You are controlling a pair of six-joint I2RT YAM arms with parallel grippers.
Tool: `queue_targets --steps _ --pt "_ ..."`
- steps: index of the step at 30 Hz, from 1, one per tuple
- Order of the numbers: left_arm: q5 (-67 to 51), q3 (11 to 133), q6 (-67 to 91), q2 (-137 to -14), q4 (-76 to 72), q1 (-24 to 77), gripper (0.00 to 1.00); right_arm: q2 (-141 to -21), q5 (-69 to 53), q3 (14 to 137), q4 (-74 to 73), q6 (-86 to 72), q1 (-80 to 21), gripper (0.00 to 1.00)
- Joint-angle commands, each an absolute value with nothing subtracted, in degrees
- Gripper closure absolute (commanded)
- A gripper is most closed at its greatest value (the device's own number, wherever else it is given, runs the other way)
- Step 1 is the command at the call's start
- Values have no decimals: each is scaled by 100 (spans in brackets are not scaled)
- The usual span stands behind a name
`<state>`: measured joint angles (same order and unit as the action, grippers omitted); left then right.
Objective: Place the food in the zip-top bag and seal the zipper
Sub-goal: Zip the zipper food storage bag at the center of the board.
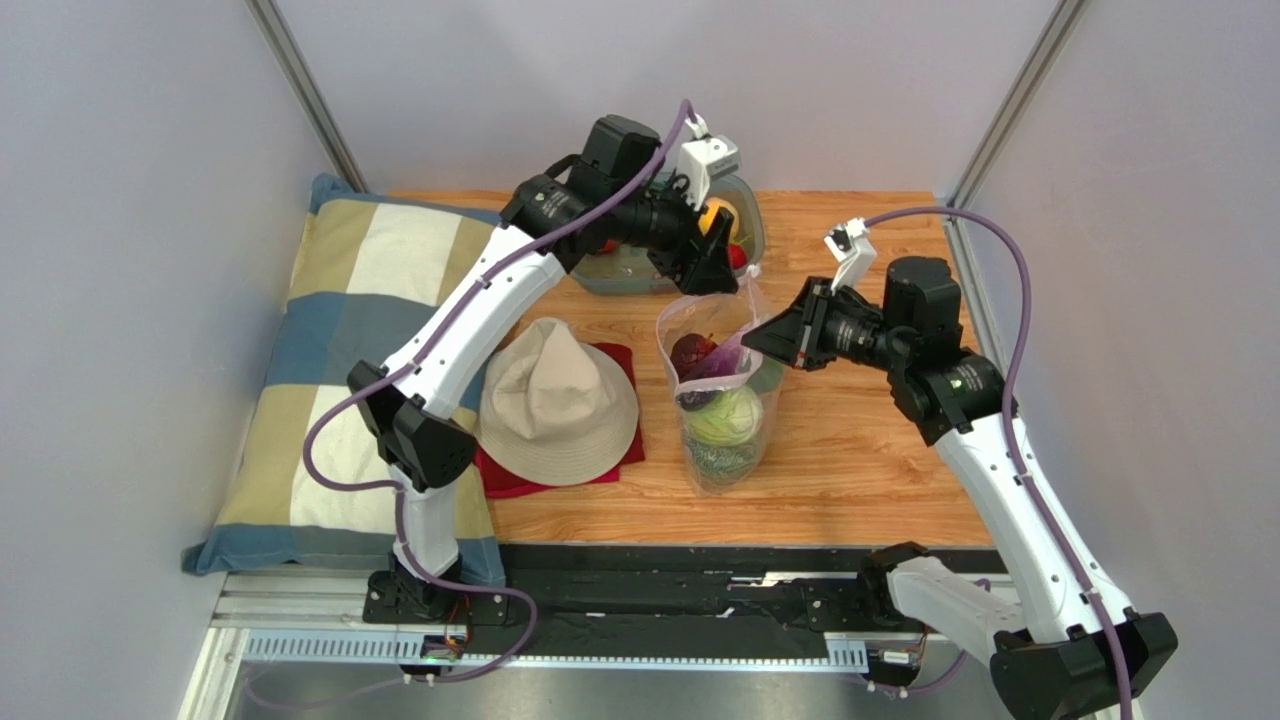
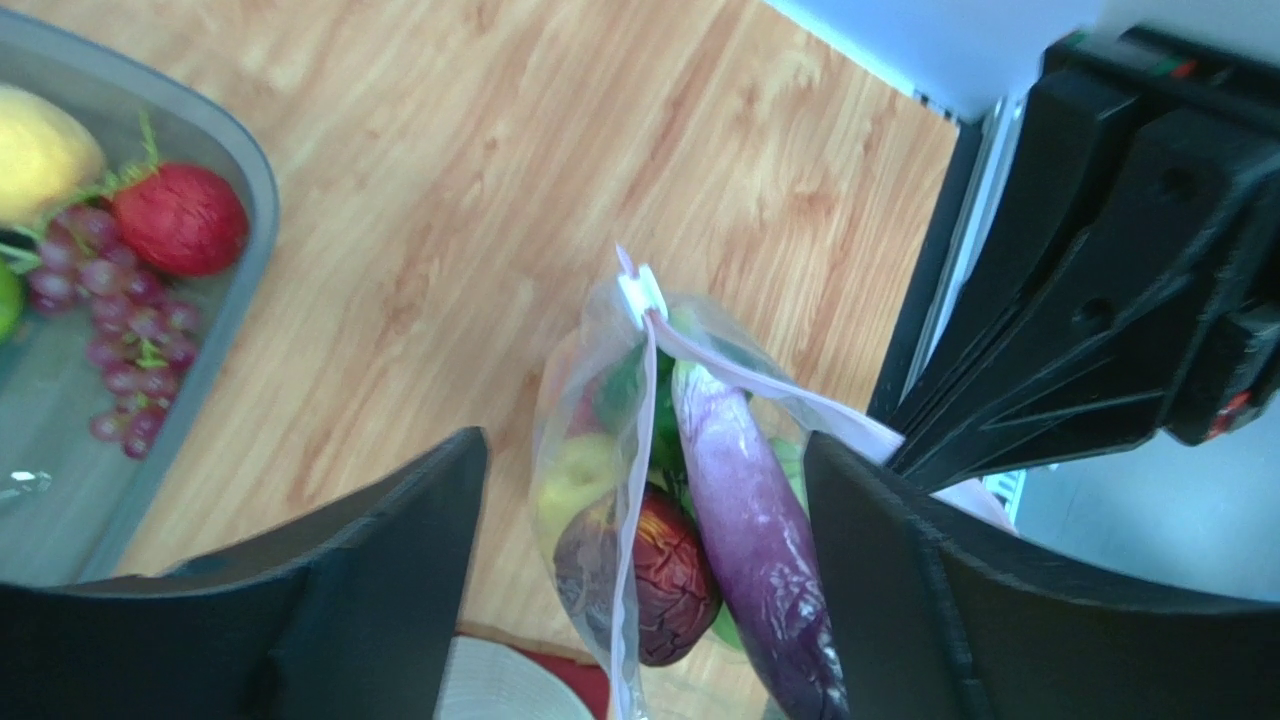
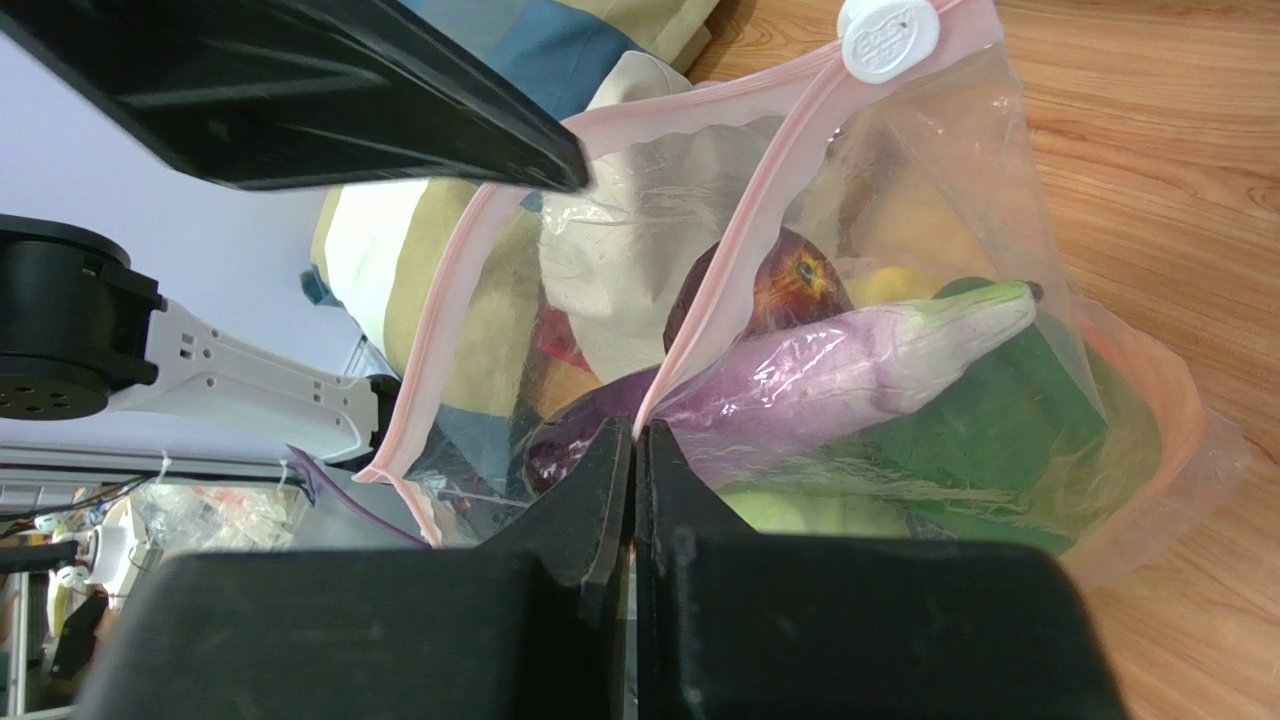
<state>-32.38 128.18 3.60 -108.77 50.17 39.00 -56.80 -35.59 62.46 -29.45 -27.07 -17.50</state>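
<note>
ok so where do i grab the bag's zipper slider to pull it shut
the white slider, from above, pinched across its flat sides: it sticks up at the zipper end farthest from the right gripper, which clamps one lip of the bag's mouth partway along

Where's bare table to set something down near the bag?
Bare wood: the strip along the near edge in front of the zip-top bag and hat, and the stretch between the bag and the right arm. Crowded: hat left of the bag, bowl behind, left claw and right claw by its mouth.
</note>
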Motion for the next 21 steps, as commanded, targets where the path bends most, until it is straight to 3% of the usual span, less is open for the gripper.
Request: queue_targets --steps 1,2,8,13,15,18,19,21 --pt "-3121 13087 -395 -11118 5624 4017 26 -5660 -3551 6460 -2742 -2409 -1775 100" --pt "-2946 13035 -413 -11118 5634 4017 33 -5651 -3559 6477 -2777 -2286 -1775 100" --pt "-2892 13043 -501 -11284 5485 4122 37 -5520 -3691 6452 -2751 -2013 -1775 100" --pt "-3531 13166 -387 -11496 4976 4245 36 -5581 -3919 6425 -2619 -1776 -1784 100" --pt "-4076 13166 -369 -11584 4835 4245 41 -5642 -4077 6477 -2654 -1575 -1784 100" --pt "-4745 13078 -545 -11619 4641 4254 63 -5660 -4122 6652 -2925 -1276 -1784 98" --pt "-4772 13000 -580 -11619 4528 4245 80 -5643 -4166 6749 -3075 -1135 -1784 89" --pt "-4790 12929 -755 -11558 4456 4245 92 -5678 -4541 7091 -3644 -767 -1775 74"
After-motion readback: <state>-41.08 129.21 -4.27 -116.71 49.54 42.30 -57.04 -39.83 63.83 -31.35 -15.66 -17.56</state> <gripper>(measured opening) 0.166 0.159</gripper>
